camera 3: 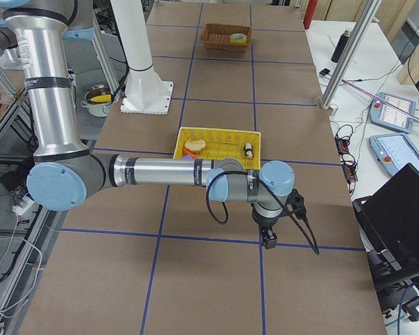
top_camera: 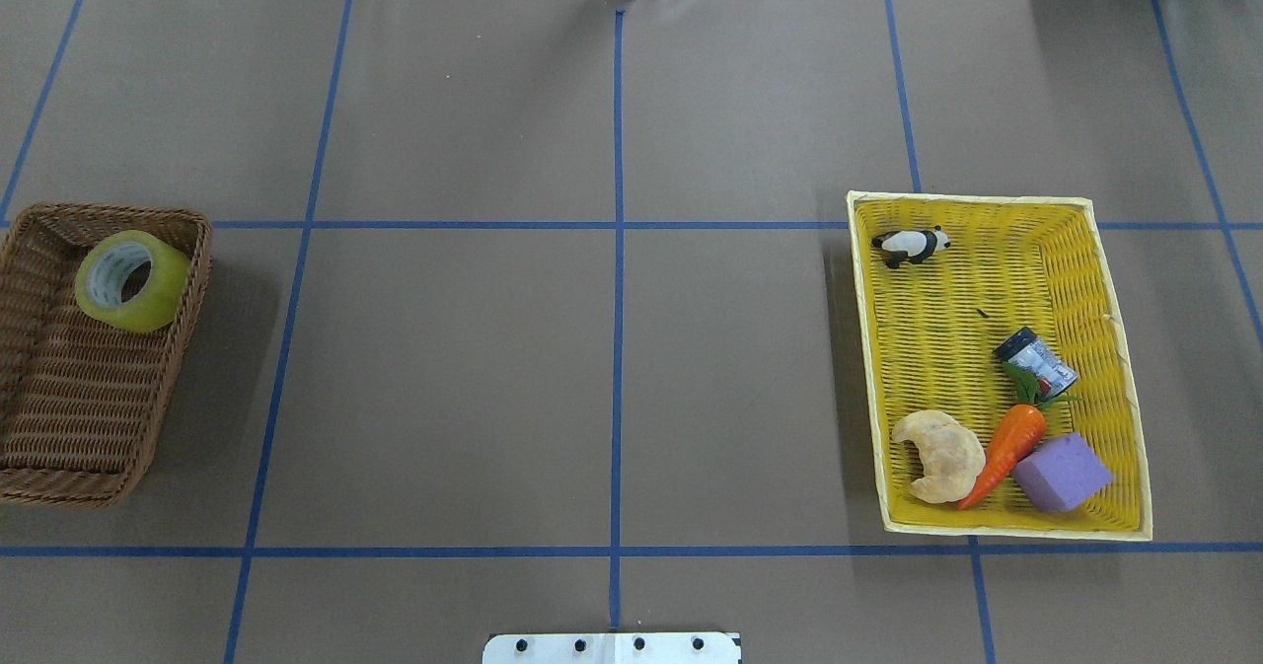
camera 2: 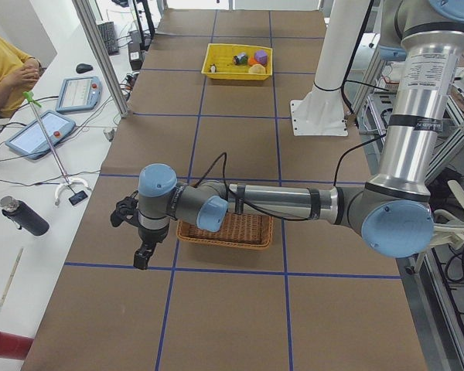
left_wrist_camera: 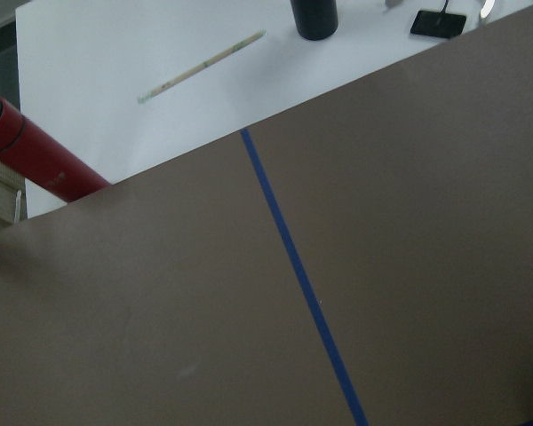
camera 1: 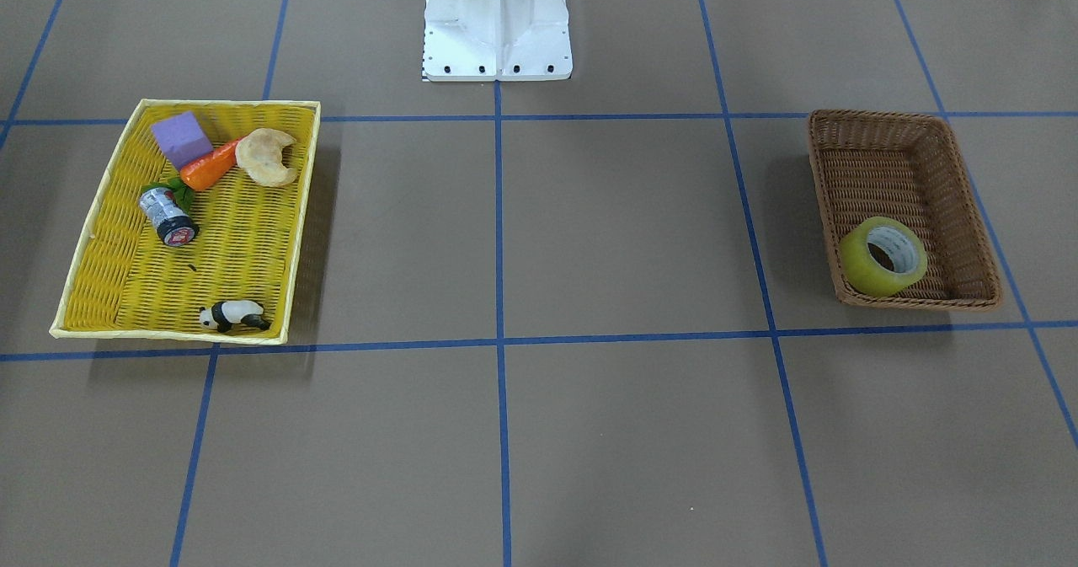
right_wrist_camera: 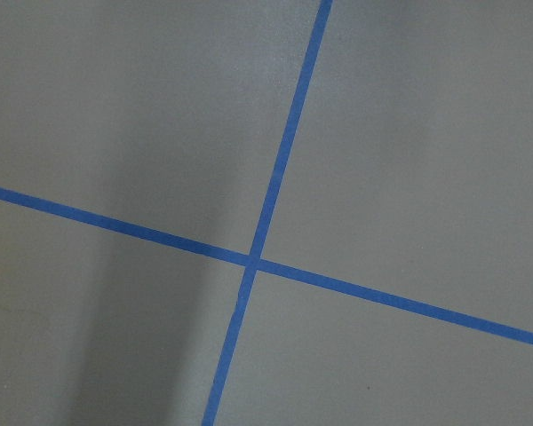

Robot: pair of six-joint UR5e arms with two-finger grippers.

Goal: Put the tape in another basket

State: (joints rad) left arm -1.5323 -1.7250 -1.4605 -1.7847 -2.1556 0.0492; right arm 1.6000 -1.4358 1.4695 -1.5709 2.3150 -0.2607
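Observation:
The yellow tape roll (camera 1: 883,257) lies tilted in a corner of the dark brown wicker basket (camera 1: 909,163), leaning on its wall. It also shows in the overhead view (top_camera: 131,280). The basket (top_camera: 69,417) holds nothing else. My left gripper (camera 2: 142,257) hangs over the table beside that basket, outside it, and it is open. My right gripper (camera 3: 269,241) hangs over bare table near the yellow basket (camera 3: 220,145), and it is open too. The right wrist view shows only table paper and blue tape lines.
The yellow woven basket (top_camera: 947,329) holds a toy panda (top_camera: 913,245), a small can (top_camera: 1036,360), a carrot (top_camera: 1008,445), a croissant (top_camera: 942,452) and a purple block (top_camera: 1061,474). The robot's white base (camera 1: 497,24) stands at the table's middle edge.

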